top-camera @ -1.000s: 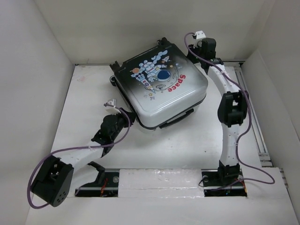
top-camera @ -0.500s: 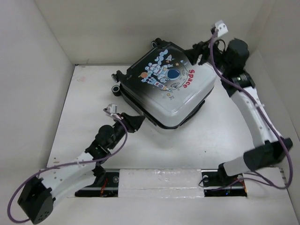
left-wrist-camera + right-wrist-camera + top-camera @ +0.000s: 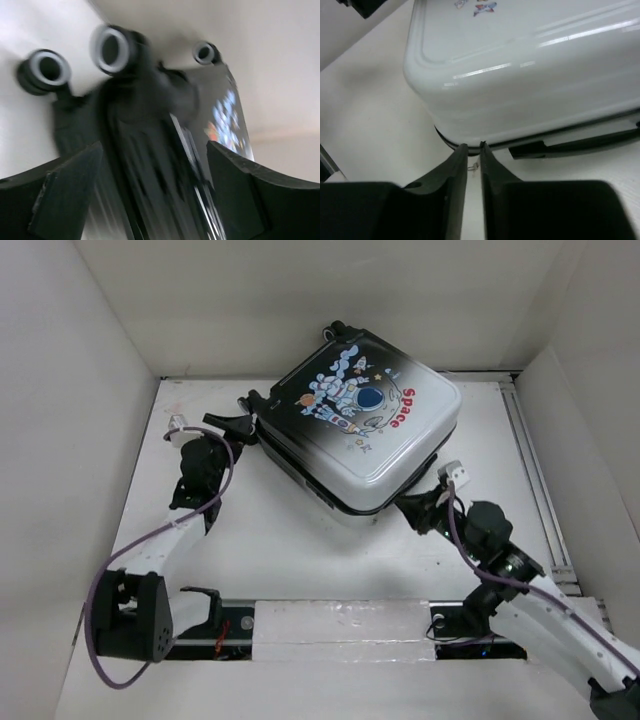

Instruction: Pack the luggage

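Black-and-white luggage [image 3: 370,430] lies closed, print up. Left gripper [image 3: 238,426] stands wide apart at its wheeled corner; right gripper [image 3: 473,149] fingers nearly together at the seam, any grip cannot be told

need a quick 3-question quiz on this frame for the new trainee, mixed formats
1. True or false: the luggage stands upright.
2. Which gripper's jaws stand wide apart? A) left B) right C) both
3. Which word is printed in red on the lid?

Key:
1. False. It lies flat, print side up.
2. A. The left gripper is open, while the right gripper has its fingers nearly together.
3. Space.
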